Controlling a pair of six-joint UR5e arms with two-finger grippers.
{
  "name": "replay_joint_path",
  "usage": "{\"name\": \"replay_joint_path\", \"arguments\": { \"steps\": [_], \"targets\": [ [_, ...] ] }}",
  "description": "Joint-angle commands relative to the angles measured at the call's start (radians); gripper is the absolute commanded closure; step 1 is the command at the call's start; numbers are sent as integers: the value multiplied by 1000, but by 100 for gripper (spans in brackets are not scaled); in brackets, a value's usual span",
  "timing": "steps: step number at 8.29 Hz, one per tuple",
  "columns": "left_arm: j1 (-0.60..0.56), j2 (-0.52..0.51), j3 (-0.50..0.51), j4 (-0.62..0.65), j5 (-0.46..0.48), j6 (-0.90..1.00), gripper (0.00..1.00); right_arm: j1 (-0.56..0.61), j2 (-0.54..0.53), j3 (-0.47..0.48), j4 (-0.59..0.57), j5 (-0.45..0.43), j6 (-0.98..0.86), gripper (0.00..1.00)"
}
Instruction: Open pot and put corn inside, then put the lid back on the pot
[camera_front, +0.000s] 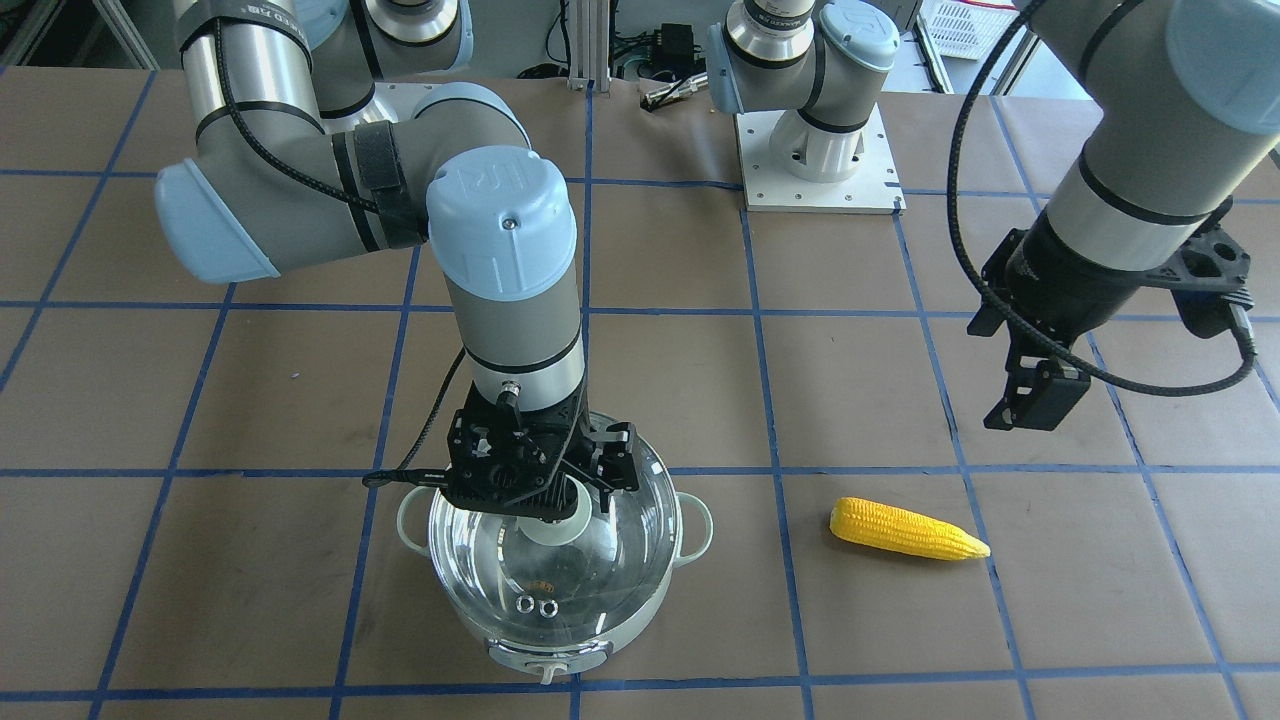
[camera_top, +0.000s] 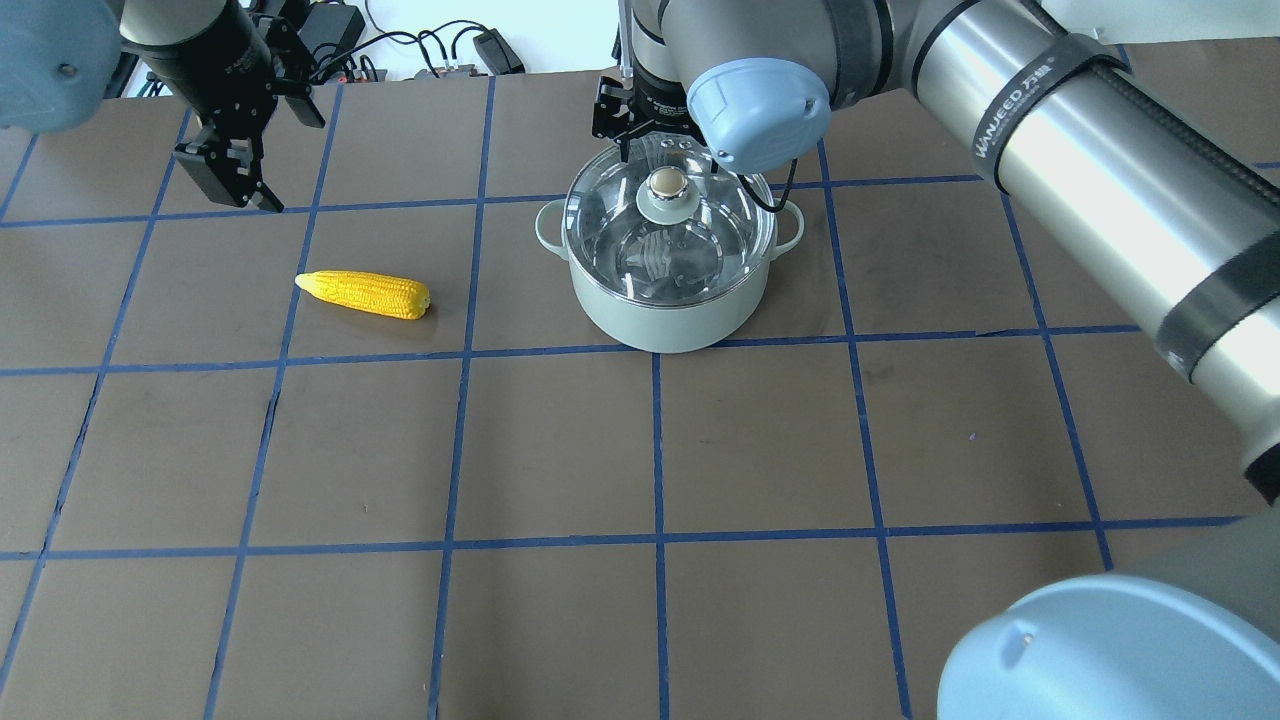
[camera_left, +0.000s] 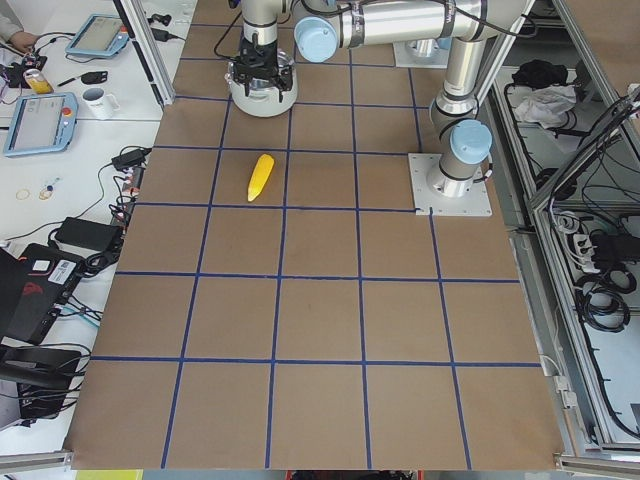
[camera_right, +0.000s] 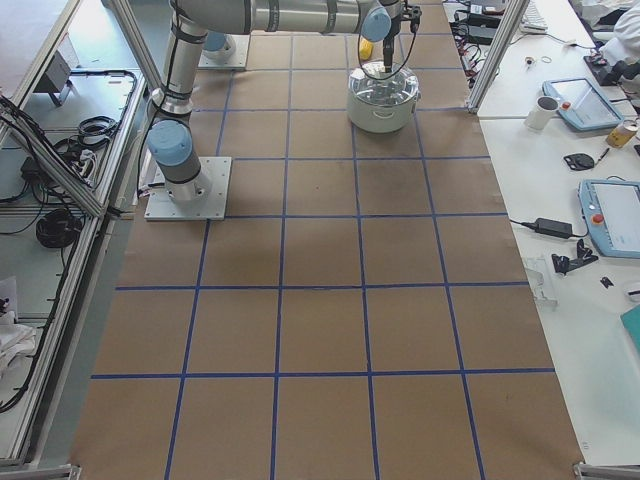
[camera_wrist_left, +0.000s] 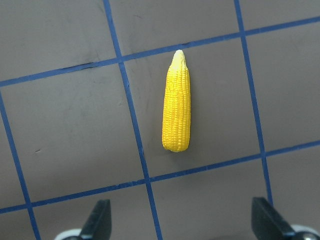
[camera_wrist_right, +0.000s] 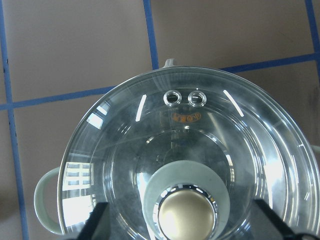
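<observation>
The pale mint-green pot (camera_top: 665, 310) stands on the table with the clear glass lid (camera_top: 640, 240) on it. My right gripper (camera_front: 550, 500) is open just above the lid. Its fingers are still above the beige knob (camera_wrist_right: 186, 212) without closing on it. The yellow corn (camera_top: 365, 293) lies flat on the table to the robot's left of the pot, clear of it. My left gripper (camera_top: 225, 175) is open and empty. It hangs in the air beyond the corn, and the corn shows whole in the left wrist view (camera_wrist_left: 176, 107).
The table is brown with a grid of blue tape. The right arm's long forearm (camera_top: 1050, 130) spans the right side above the table. A white base plate (camera_front: 820, 160) sits at the robot's side. Cables and power bricks (camera_top: 420, 50) lie past the far edge.
</observation>
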Motion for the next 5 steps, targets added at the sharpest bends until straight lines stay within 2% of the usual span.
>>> {"name": "replay_joint_path", "arguments": {
  "steps": [1,2,4,5],
  "targets": [
    [61,-29,-10,8,-13,-52,0,0,30,7,-24,-31,-18,4],
    [66,-54,-2,9,-90,-52,0,0,32,14,-25,-32,-18,6],
    [66,-140,2,23,-108,-55,0,0,35,15,-27,-32,-15,8],
    [66,-158,-7,111,-105,-45,0,2,35,17,-27,-32,-15,12]
  ]
}}
